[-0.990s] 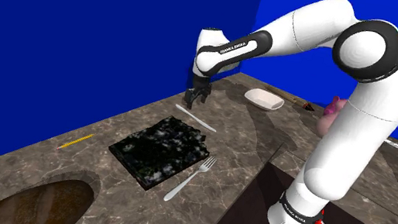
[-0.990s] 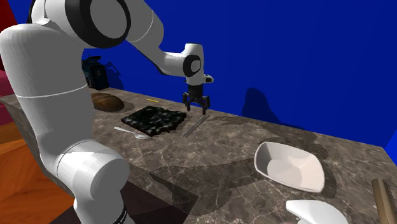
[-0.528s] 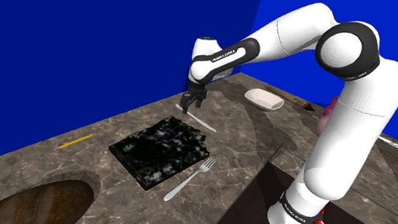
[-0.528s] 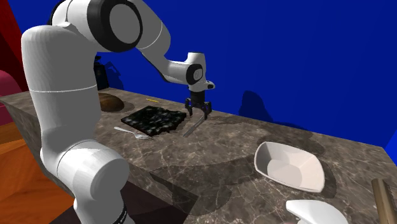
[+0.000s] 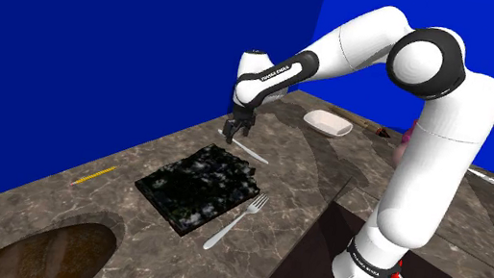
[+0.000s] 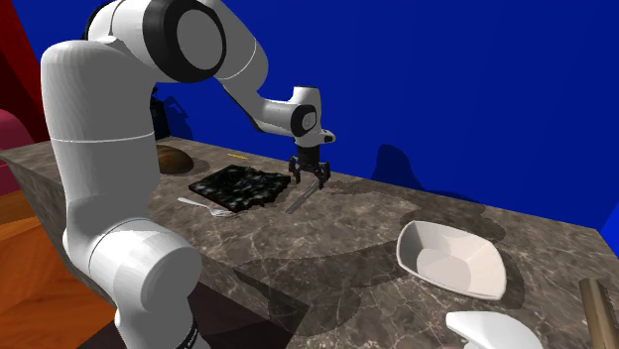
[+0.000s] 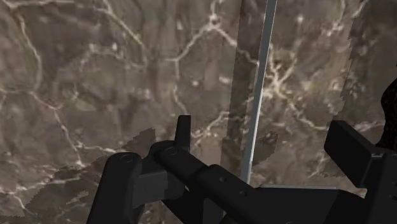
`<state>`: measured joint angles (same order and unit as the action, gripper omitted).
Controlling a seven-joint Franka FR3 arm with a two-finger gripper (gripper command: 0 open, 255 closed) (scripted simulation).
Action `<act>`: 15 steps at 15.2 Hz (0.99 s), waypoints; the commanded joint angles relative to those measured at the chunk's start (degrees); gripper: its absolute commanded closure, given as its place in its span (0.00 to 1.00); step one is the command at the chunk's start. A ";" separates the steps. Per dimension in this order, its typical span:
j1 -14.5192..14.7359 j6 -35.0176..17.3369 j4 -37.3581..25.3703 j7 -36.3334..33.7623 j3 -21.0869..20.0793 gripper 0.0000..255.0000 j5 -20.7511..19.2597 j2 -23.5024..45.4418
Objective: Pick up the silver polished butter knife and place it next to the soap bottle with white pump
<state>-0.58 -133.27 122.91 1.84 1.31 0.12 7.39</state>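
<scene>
We list the table [image 5: 136,163] first, in brown veined marble. The white arm [image 5: 373,42] reaches over its far side toward the shoulder view's left. A dark speckled slab [image 5: 198,187] lies flat mid-table. A shallow white bowl [image 5: 327,123] sits well apart, far right. A silver fork [image 5: 235,221] lies just beside the slab's near edge. The silver butter knife [image 5: 253,152] lies flat on the table, just beyond the slab's far corner. We find the black hand [image 5: 231,136] low over the knife's left end, fingers spread either side without touching it.
</scene>
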 commanded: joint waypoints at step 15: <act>0.01 2.87 -1.21 -0.03 0.01 1.00 -0.05 -1.67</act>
<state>-0.58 -131.00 122.00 1.82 1.33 0.07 5.99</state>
